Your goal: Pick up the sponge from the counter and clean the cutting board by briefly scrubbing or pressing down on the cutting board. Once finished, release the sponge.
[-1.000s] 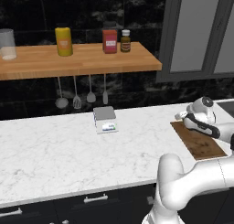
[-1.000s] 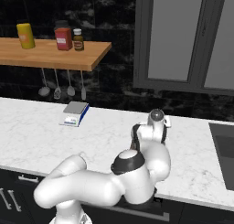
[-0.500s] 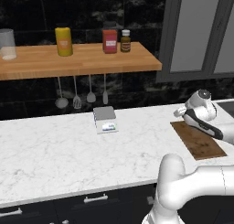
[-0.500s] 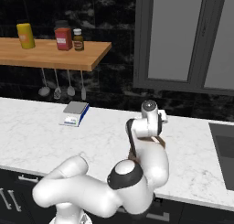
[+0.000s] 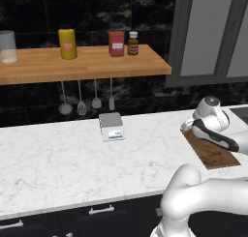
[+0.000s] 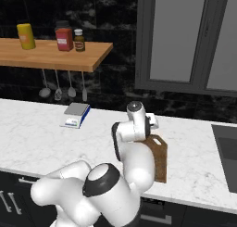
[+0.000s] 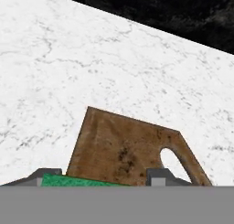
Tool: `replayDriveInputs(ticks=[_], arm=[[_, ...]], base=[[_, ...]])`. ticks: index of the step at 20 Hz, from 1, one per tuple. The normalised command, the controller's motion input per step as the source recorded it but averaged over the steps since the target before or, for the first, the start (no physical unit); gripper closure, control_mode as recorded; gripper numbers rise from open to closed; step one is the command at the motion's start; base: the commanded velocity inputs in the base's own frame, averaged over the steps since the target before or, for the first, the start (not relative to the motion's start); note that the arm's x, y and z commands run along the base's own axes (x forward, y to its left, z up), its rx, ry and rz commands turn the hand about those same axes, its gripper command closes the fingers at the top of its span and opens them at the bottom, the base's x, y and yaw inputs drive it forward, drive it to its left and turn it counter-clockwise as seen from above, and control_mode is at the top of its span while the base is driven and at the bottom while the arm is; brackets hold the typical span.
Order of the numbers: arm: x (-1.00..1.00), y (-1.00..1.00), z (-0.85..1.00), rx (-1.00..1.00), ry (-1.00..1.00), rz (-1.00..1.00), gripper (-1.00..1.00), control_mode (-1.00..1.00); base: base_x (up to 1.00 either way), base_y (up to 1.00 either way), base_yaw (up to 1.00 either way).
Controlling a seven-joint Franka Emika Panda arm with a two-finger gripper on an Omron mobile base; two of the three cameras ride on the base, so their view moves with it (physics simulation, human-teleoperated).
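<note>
The green sponge (image 7: 77, 180) sits between my gripper's (image 7: 103, 177) two dark fingertips (image 7: 159, 175) at the bottom of the hand view, and the gripper is shut on it. Just beyond lies the dark-brown cutting board (image 7: 123, 147), its handle hole to the right, on the white marble counter (image 7: 91, 58). In the left base view my white hand hangs above the far-left end of the cutting board (image 5: 213, 156). From the right base camera my arm covers much of the cutting board (image 6: 160, 162), and the sponge is hidden behind the hand.
A grey-white scale (image 5: 111, 126) stands on the counter (image 5: 58, 158) to the left. Ladles and utensils (image 5: 80, 105) hang under a wooden shelf (image 5: 87, 62) that carries jars and bottles. A dark cooktop edge (image 6: 227, 152) lies at the far right.
My hand has risen slightly and drifted left over the board's end. The jaws tightened a little on the sponge early in the second and have held since.
</note>
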Motion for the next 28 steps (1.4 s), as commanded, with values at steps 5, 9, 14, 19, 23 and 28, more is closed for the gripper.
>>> replayDriveInputs(ticks=[5, 9, 14, 19, 23, 28], arm=[[-0.13, 0.89, 0.08, -0.03, 0.16, 0.00, 1.00, -1.00], [0.00, 0.76, 0.39, 0.00, 0.13, 0.00, 1.00, -1.00], [0.00, 0.62, 0.53, 0.02, 0.10, 0.00, 1.00, -1.00], [-0.25, 0.44, 0.10, 0.04, 0.14, 0.00, 1.00, -1.00], [-0.30, 0.15, -0.04, 0.01, 0.17, 0.00, 1.00, -1.00], [-0.32, 0.00, -0.29, 0.01, 0.09, 0.00, 1.00, -1.00]], base=[[0.00, 0.00, 0.00], [0.00, 0.00, 0.00], [0.00, 0.00, 0.00], [0.00, 0.00, 0.00], [0.00, 0.00, 0.00], [0.00, 0.00, 0.00]])
